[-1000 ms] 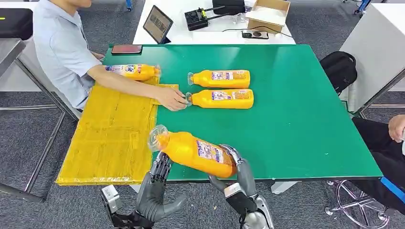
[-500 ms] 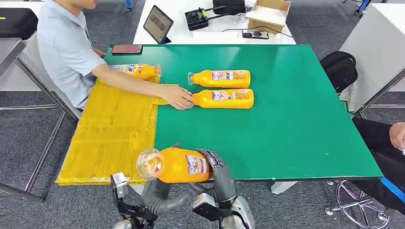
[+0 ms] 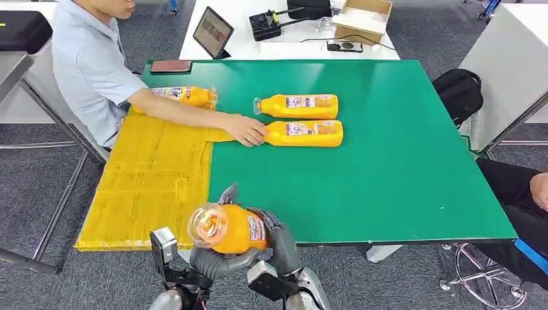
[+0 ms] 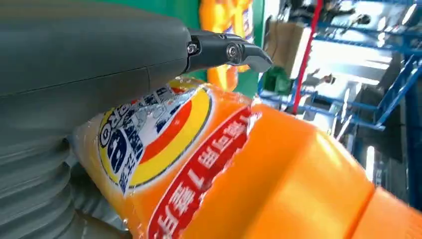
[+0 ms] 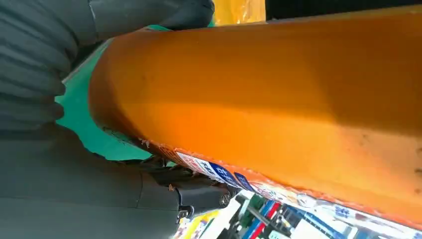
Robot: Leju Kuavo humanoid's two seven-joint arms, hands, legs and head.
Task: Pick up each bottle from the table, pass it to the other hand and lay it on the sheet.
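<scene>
Both hands are closing around one orange bottle [image 3: 229, 228] at the bottom centre of the frame, just off the near edge of the green table [image 3: 400, 161]: the right hand [image 3: 276, 234] is wrapping its body from the right, while the left hand [image 3: 216, 258] is cupping it from beneath, a finger lying along the label in the left wrist view. Its clear cap is pointing toward the camera. By the look of it, the hand-over is mid-way, with neither hand letting go.

One bottle on the sheet [image 3: 184, 96] is lying at the far end of the yellow sheet [image 3: 148, 187], upper left of centre, so one delivery appears done. Two more are waiting side by side on the table above centre, the rear bottle [image 3: 298, 106] and the front bottle [image 3: 302, 133]. A seated person's hand [image 3: 247, 130] is resting at the front bottle's cap. Judging from this, three bottles are yet to reach the sheet.
</scene>
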